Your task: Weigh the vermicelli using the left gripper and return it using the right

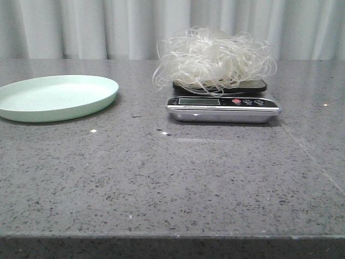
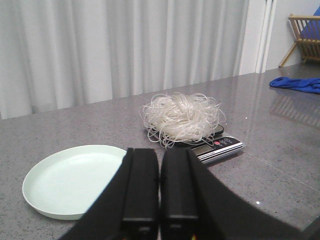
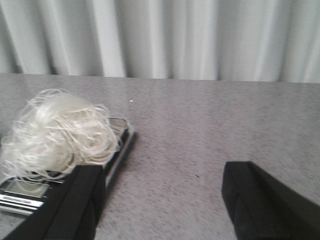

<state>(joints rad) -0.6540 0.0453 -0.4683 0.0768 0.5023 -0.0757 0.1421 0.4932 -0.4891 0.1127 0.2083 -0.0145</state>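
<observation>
While the vermicelli (image 1: 214,58) sits heaped on the digital kitchen scale (image 1: 223,107), the mint-green plate (image 1: 54,97) lies bare, well apart on the grey stone table (image 1: 172,178). Left gripper (image 2: 160,192): fingers pressed together, holding nothing. Right gripper (image 3: 162,200): fingers spread wide, near the scale.

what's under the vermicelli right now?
The vermicelli sits on the scale, on its dark weighing platform. Loose strands hang over the platform's edge. The display is visible but unreadable; most of the platform top is covered.

Translucent, glossy vermicelli (image 1: 214,58) strands top a shiny metal-edged scale (image 1: 223,108) on the polished speckled stone table (image 1: 172,178).
</observation>
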